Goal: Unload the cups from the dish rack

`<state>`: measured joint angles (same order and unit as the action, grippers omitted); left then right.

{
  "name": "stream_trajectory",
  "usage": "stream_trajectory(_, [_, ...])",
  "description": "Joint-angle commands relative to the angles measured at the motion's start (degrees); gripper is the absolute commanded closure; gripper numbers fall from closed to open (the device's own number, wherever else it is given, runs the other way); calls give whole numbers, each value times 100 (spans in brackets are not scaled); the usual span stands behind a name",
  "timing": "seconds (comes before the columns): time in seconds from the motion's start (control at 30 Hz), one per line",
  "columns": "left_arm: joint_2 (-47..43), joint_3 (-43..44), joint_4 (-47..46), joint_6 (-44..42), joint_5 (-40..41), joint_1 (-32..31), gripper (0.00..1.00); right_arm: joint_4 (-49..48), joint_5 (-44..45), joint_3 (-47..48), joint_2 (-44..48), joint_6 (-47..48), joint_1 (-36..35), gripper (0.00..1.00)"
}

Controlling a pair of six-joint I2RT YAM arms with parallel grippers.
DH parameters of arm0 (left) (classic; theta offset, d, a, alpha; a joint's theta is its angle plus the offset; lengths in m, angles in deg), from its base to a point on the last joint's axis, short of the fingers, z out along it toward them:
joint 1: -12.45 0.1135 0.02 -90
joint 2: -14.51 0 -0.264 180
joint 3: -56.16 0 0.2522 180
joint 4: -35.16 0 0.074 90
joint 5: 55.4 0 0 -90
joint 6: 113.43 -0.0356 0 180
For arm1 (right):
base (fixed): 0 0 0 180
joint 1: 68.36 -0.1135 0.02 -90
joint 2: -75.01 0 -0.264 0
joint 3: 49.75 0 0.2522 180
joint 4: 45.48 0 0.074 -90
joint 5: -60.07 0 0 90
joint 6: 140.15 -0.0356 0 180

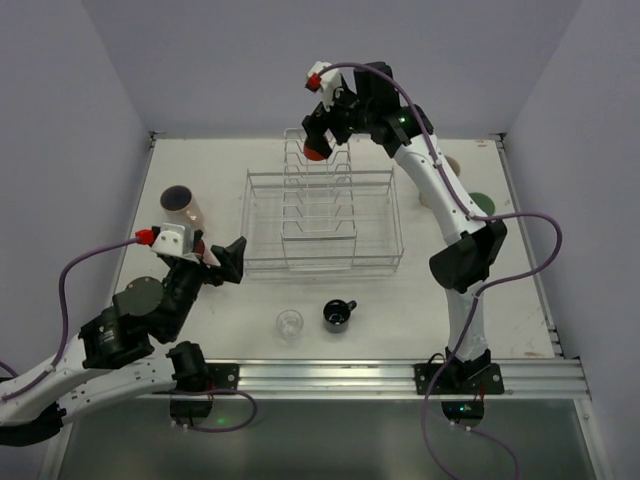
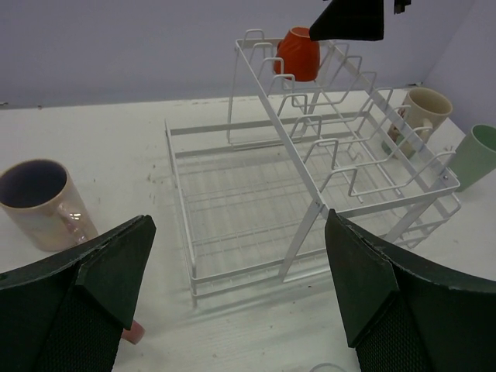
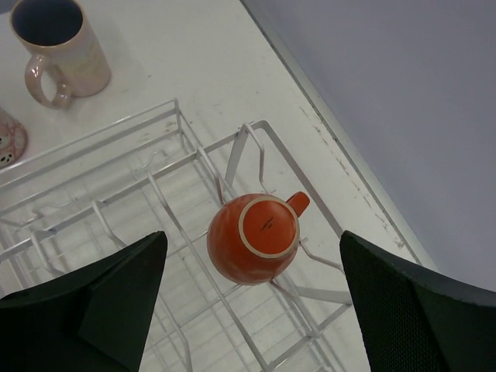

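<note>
At mid-table, dish rack (image 1: 322,222): white wire basket with a raised tine section down its middle, one cup in it.
right gripper (image 1: 322,128): over the rack's far end, jaws spread wide and holding nothing, one finger to each side above the orange-red mug (image 3: 253,239).
left gripper (image 1: 218,255): just left of the rack's near corner, jaws wide apart, empty.
pink mug (image 1: 182,207): upright on the table (image 1: 500,320), left of the rack, near the left gripper.
cream mug (image 2: 422,112), mint-green tumbler (image 2: 479,155): right of the rack.
orange-red mug: upside down on the far tines, wire loops close around it.
dark-blue mug (image 1: 338,314), clear glass (image 1: 290,323): in front of the rack, near each other, not touching.
</note>
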<state>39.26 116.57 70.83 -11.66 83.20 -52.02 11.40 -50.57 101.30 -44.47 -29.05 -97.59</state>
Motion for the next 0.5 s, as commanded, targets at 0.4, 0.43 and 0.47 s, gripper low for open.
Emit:
stream_trajectory(0.4, [-15,-95,-442,-70,264,-4,1,-154,-89,140,-620,412,67,4])
stream_trajectory(0.43, [3,-95,-451,-78,255,-4,1,-171,-98,140,-629,403,76,4])
stream_trajectory(0.47, [29,-86,-460,-78,247,-4,1,-180,-106,122,-638,403,67,4])
